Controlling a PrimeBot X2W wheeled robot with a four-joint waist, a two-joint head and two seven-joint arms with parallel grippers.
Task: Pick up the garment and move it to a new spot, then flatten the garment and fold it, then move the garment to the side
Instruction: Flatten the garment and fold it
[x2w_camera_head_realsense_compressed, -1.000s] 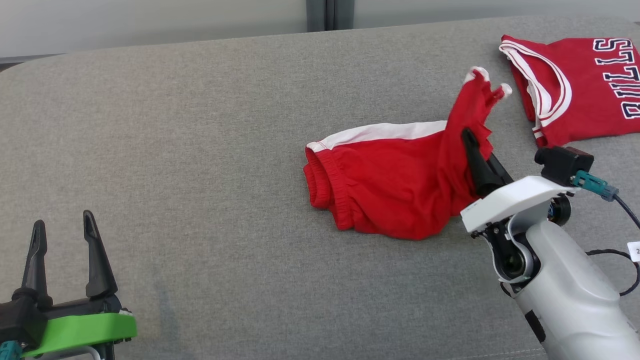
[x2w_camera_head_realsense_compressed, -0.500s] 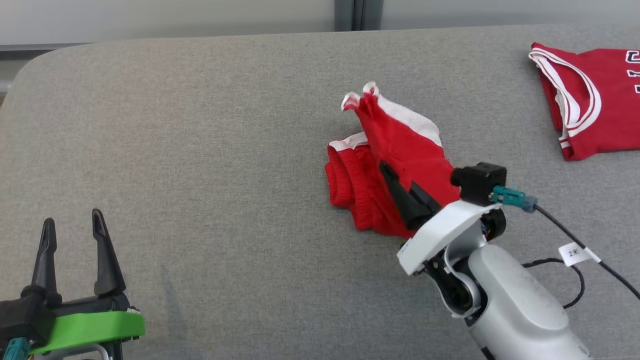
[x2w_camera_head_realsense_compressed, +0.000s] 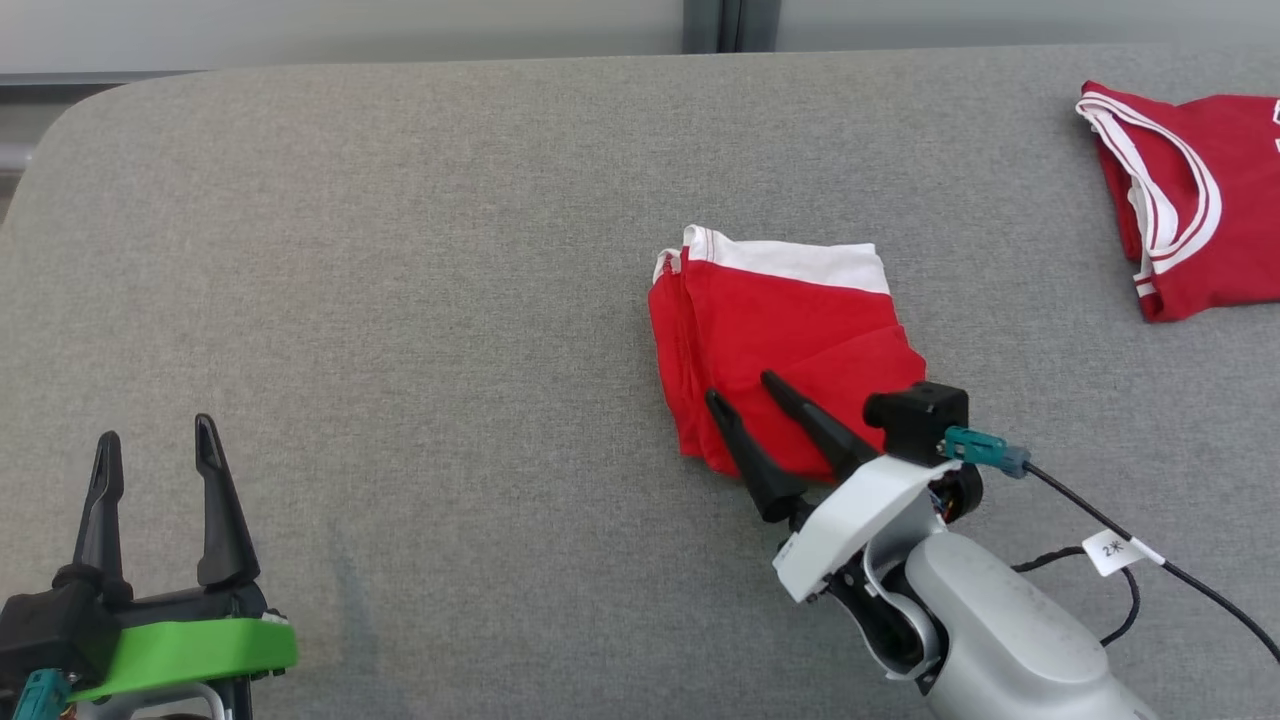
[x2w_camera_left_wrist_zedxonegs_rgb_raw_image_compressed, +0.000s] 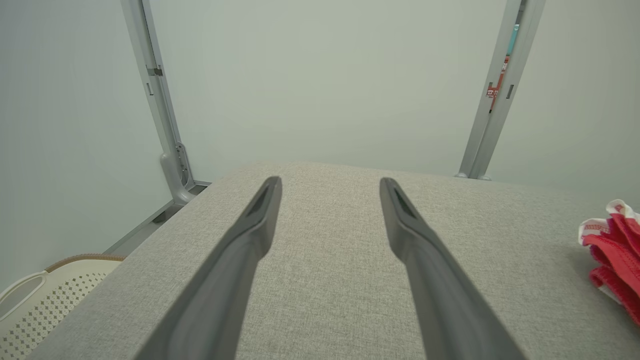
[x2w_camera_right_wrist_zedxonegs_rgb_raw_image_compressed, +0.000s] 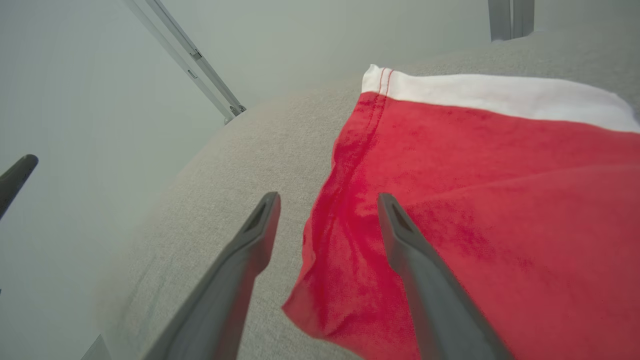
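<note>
Since red shorts (x2w_camera_head_realsense_compressed: 790, 340) lie folded & right gripper (x2w_camera_head_realsense_compressed: 742, 388) gapes empty over their near edge, fold looks done; next: pull right gripper back; left gripper (x2w_camera_head_realsense_compressed: 157, 431) open, empty too.

Jaws spread wide on both — the left gripper (x2w_camera_head_realsense_compressed: 157, 431) and the right gripper (x2w_camera_head_realsense_compressed: 742, 388).
</note>
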